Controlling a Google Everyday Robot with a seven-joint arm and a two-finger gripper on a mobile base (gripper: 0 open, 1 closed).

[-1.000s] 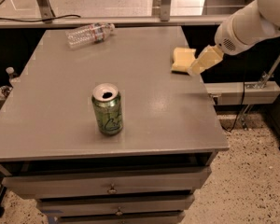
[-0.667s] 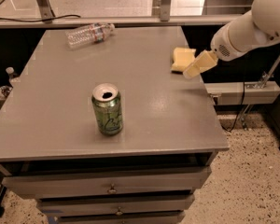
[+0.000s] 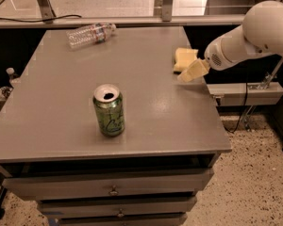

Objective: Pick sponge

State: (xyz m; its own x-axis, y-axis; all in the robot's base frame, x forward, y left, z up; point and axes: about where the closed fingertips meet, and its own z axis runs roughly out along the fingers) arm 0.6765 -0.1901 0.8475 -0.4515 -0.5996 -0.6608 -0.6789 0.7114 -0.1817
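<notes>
The sponge (image 3: 183, 58) is a small pale yellow block lying flat near the right edge of the grey table (image 3: 146, 126), at the far right. My gripper (image 3: 191, 72), with yellowish-tan pads on the end of the white arm (image 3: 247, 39), comes in from the right. It sits just at the sponge's near right corner and covers part of that corner. I cannot tell whether it touches the sponge.
A green can (image 3: 109, 110) stands upright, open-topped, at the middle front of the table. A clear plastic bottle (image 3: 90, 34) lies on its side at the far left. Drawers (image 3: 113, 190) are below the table's front edge. A grey shelf (image 3: 245, 92) is to the right.
My gripper has moved left and a little nearer along the sponge's right side. The sponge, can and bottle have not moved.
</notes>
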